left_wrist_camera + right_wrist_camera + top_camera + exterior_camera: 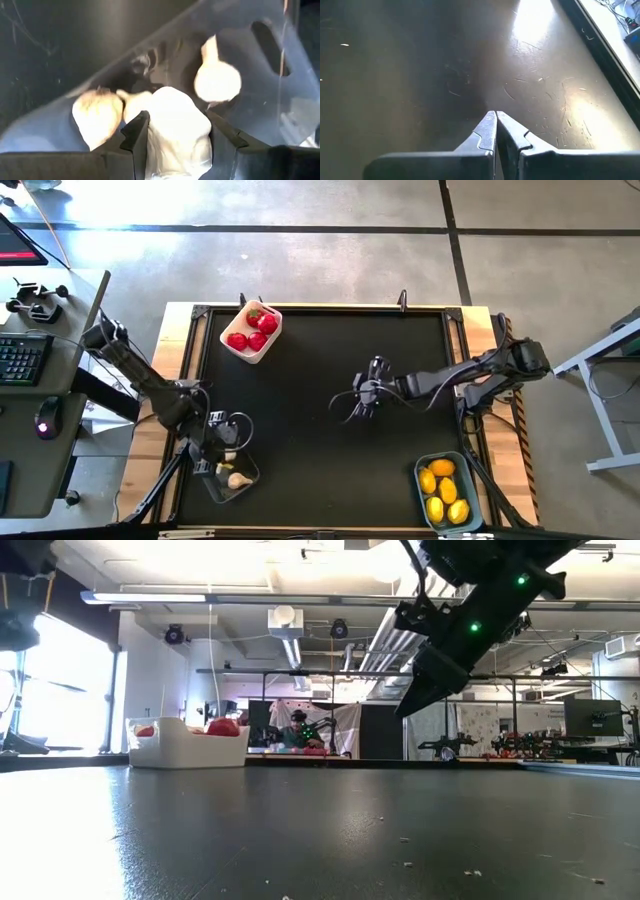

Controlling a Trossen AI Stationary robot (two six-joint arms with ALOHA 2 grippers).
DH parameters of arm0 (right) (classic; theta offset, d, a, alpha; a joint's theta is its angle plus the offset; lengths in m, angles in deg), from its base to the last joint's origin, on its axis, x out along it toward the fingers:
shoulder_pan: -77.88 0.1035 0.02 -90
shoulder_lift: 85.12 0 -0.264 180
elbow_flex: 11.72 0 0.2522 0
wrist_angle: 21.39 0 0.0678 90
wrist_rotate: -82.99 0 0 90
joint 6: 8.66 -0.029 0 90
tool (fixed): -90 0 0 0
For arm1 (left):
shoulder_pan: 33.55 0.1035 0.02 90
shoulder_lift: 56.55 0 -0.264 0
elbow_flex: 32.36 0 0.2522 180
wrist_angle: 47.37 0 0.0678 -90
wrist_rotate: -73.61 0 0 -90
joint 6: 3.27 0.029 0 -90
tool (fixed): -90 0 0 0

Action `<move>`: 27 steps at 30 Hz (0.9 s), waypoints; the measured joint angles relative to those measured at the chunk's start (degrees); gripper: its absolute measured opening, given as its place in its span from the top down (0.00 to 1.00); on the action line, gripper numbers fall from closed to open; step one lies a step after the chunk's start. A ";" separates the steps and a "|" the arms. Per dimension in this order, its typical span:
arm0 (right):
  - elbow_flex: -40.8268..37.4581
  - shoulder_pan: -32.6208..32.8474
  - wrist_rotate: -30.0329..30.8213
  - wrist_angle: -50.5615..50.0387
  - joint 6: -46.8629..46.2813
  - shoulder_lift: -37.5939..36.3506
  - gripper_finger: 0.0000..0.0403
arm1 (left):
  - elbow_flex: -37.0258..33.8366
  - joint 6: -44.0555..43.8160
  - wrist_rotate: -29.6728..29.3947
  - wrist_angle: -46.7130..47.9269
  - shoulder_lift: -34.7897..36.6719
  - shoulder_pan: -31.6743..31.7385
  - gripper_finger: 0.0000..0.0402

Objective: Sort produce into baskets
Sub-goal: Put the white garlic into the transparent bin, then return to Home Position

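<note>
My left gripper (222, 462) is over the clear greyish basket (240, 485) at the table's near left and is shut on a whitish garlic bulb (176, 127). Three more garlic bulbs (97, 116) (217, 77) lie on that basket's floor. My right gripper (360, 402) is shut and empty, just above the bare mat near the table's middle (496, 131). The white basket (250, 333) at the far left holds red tomatoes (258, 330). The light blue basket (448, 492) at the near right holds yellow lemons (442, 485). My left gripper pinches the garlic bulb between its two fingers (138, 137), one on each side of the bulb's round body (155, 125). The fingers come from above, pointing down into the clear basket. I cannot tell whether the bulb rests on the basket floor or hangs clear.
A raised black frame and wooden border run round the black mat (300, 410). The low view shows the white basket (185, 745) at the far left and my right arm (450, 650) coming down from above. Desks and equipment stand beyond the table.
</note>
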 joint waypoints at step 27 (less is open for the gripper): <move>0.00 -1.39 -2.55 2.56 4.04 0.00 1.00 | -1.74 0.43 -1.88 1.74 3.97 0.21 0.46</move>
